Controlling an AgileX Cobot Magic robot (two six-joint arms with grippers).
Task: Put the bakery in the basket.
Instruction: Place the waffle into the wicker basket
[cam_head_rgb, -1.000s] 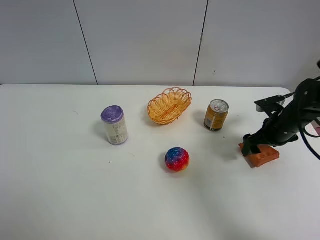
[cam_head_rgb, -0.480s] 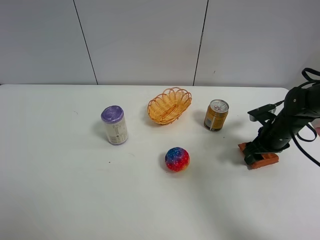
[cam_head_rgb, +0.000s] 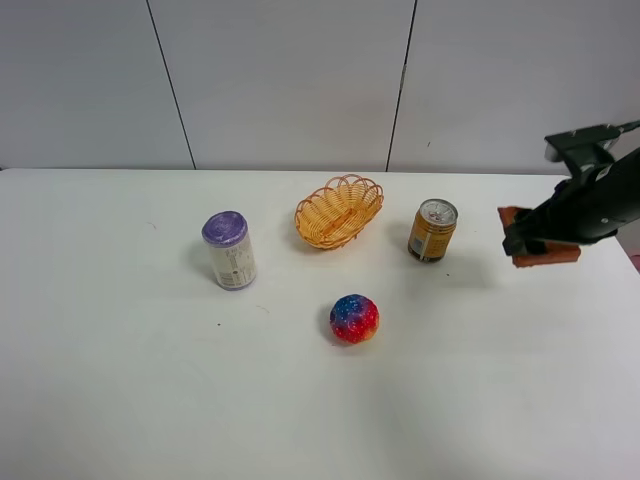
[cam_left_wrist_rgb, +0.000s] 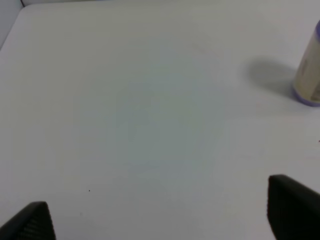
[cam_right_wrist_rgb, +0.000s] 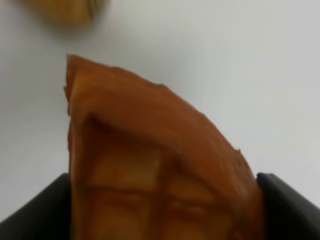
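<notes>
My right gripper (cam_head_rgb: 535, 243) is shut on the bakery (cam_head_rgb: 545, 254), an orange-brown waffle wedge, and holds it in the air at the right, to the right of the gold can. The wedge fills the right wrist view (cam_right_wrist_rgb: 150, 165), clamped between the two dark fingers (cam_right_wrist_rgb: 287, 207). The yellow wicker basket (cam_head_rgb: 339, 211) sits at the back middle of the table, well left of the gripper. My left gripper (cam_left_wrist_rgb: 160, 220) is open over bare table; only its fingertips (cam_left_wrist_rgb: 292, 207) show.
A gold can (cam_head_rgb: 432, 230) stands between the basket and the held wedge. A purple-lidded can (cam_head_rgb: 230, 250) stands left of the basket, also seen in the left wrist view (cam_left_wrist_rgb: 309, 75). A multicoloured ball (cam_head_rgb: 354, 318) lies in front of the basket.
My right gripper closed on the wedge on the table and has lifted it up and toward the back. The left arm and other objects have not moved.
</notes>
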